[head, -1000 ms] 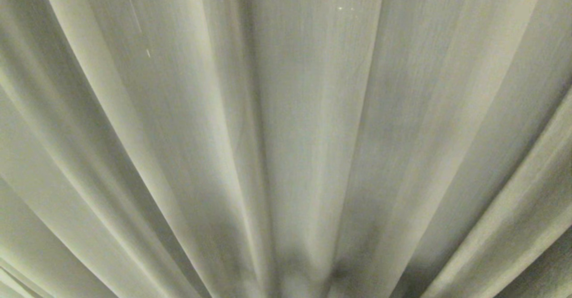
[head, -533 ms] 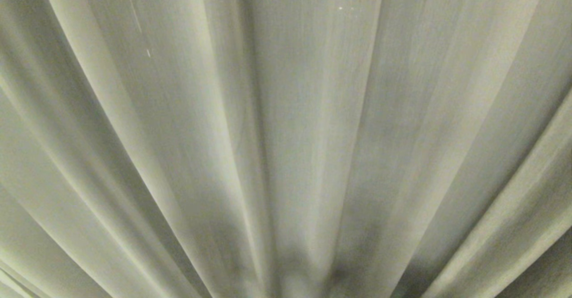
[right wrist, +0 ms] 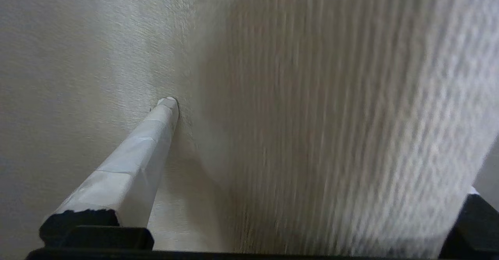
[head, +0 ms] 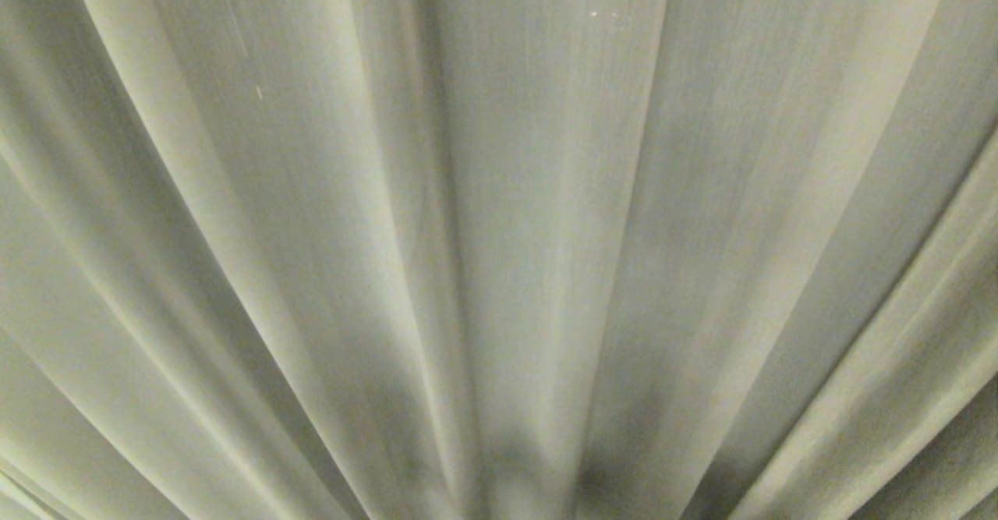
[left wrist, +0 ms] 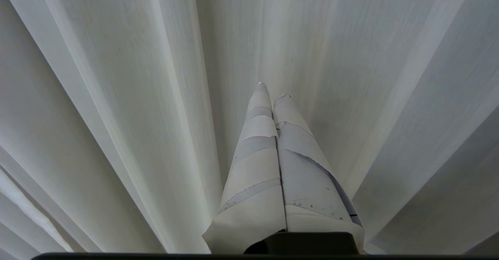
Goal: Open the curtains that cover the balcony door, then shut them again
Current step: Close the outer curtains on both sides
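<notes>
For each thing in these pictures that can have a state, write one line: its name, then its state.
Curtains: drawn, pleated, filling the head view; no door shows.
Left hand: shut, empty, pointing at the curtains.
Right hand: open, a fold of curtain bulging between its fingers, not clamped.

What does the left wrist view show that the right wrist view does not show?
Only the left wrist view shows the left tool, its two taped fingers pressed together, pointing at hanging pleats. Only the right wrist view shows the right tool open, one finger with its tip at the fabric and a fold bulging between the jaws. Both show the cream curtains; neither shows the balcony door.
</notes>
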Controlling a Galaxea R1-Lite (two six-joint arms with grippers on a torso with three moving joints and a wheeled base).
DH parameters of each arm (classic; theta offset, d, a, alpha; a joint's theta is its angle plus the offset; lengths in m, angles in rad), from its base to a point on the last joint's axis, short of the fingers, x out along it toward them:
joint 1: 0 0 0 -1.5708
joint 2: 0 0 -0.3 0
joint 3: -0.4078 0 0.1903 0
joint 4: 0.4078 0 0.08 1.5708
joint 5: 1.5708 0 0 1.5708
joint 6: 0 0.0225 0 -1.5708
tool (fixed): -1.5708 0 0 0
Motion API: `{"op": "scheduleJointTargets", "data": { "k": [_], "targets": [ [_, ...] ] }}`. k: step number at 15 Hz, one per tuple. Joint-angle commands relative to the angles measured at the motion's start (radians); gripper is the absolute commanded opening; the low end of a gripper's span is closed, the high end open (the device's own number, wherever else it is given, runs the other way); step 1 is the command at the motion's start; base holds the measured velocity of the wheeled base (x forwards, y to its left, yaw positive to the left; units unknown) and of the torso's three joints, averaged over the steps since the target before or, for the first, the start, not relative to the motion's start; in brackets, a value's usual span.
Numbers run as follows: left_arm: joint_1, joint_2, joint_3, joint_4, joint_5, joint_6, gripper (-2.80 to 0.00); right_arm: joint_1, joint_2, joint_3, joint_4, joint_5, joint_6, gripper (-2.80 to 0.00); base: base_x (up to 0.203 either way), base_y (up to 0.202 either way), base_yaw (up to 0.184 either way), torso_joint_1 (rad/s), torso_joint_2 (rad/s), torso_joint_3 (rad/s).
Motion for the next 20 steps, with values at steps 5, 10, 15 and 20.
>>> {"op": "scheduleJointTargets", "data": {
  "k": [5, 10, 15, 20],
  "targets": [
    [0.000, 0.000, 0.000, 0.000, 0.001, -0.001, -2.80, 0.003, 0.043, -0.080, 0.002, 0.147, 0.037, 0.00, 0.000, 0.000, 0.000, 0.000, 0.00, 0.000],
    [0.000, 0.000, 0.000, 0.000, 0.001, -0.001, -2.80, 0.009, 0.002, -0.067, 0.007, 0.192, 0.050, -2.80, 0.000, 0.000, 0.000, 0.000, 0.00, 0.000],
    [0.000, 0.000, 0.000, 0.000, 0.002, -0.001, -2.80, 0.011, -0.001, -0.099, 0.003, 0.211, 0.078, -2.80, 0.000, 0.000, 0.000, 0.000, 0.00, 0.000],
    [0.000, 0.000, 0.000, 0.000, 0.001, -0.001, -2.80, 0.035, 0.002, -0.149, 0.013, 0.242, 0.117, -2.80, 0.000, 0.000, 0.000, 0.000, 0.00, 0.000]
  ]
}}
